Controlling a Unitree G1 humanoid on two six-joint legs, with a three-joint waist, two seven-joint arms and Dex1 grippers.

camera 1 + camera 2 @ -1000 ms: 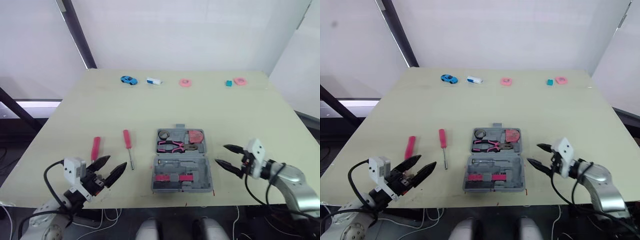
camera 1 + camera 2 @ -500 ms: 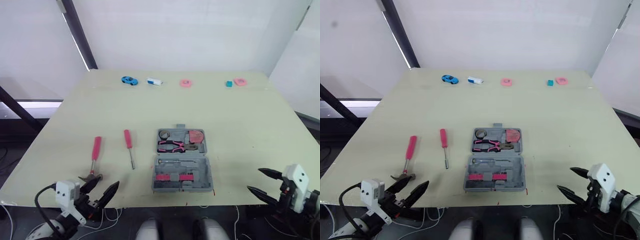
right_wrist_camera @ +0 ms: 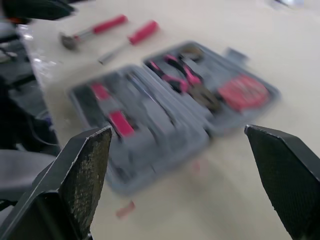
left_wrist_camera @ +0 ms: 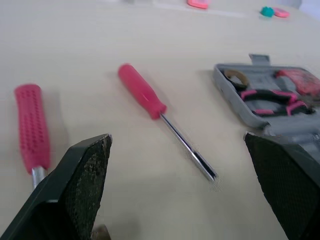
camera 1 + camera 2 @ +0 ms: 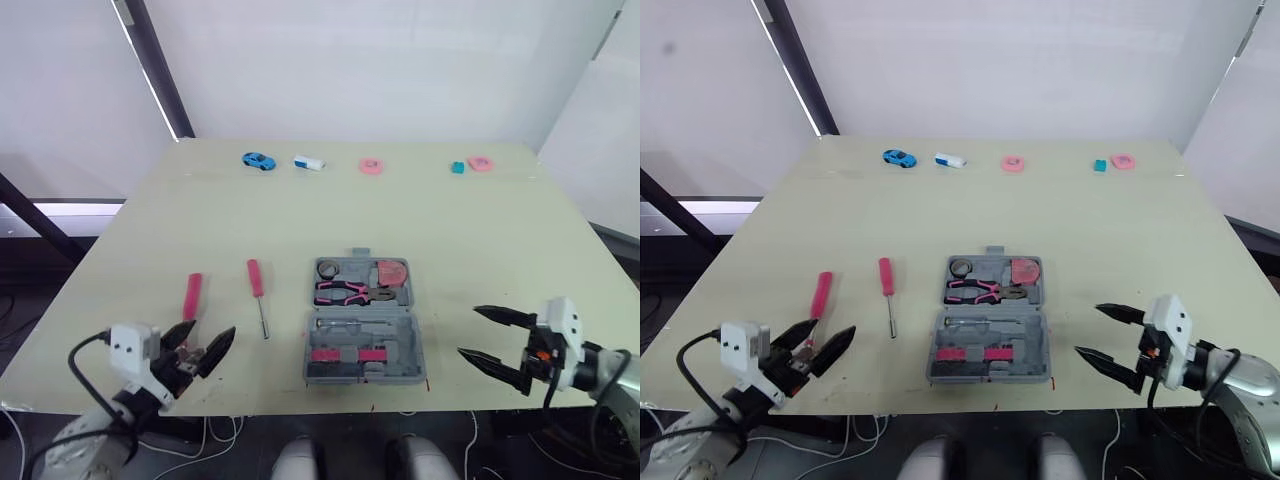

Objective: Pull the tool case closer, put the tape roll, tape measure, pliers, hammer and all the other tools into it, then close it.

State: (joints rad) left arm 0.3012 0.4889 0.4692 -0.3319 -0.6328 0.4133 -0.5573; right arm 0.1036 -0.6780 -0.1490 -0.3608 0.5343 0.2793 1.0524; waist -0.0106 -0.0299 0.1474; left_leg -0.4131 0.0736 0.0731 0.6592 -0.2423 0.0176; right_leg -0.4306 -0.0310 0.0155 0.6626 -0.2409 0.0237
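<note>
The table (image 5: 480, 230) is a broad, pale, matt slab. Half a second ago both my pincers hung close to its near edge; now they have come further in over it. My left pincer (image 5: 213, 333) sits at the near left, over the hammer's head. My right pincer (image 5: 468, 331) is just right of the case. Both are spread wide and hold nothing. I take this as a reset before the next reach, with nothing packed in the meantime.

The case (image 5: 362, 320) lies open and flat near the front edge, close enough, I judge, that no more pulling is needed. It is grey moulded plastic with shaped recesses, a latch tab on its far rim and pink blocks in its near half.

The hammer (image 5: 191, 296) is still out on the table, well left of the case. Its pink grip is dimpled and runs into a steel neck.

The screwdriver (image 5: 258, 290) lies between the hammer and the case, with a smooth pink handle and a thin bright shaft.

In the far half of the case are the pliers (image 5: 350, 293), black and pink. Behind them sit the rounded red tape measure (image 5: 392, 272) and the small dark tape roll (image 5: 328, 268).

So the hammer and screwdriver remain to be packed, then the lid.
</note>
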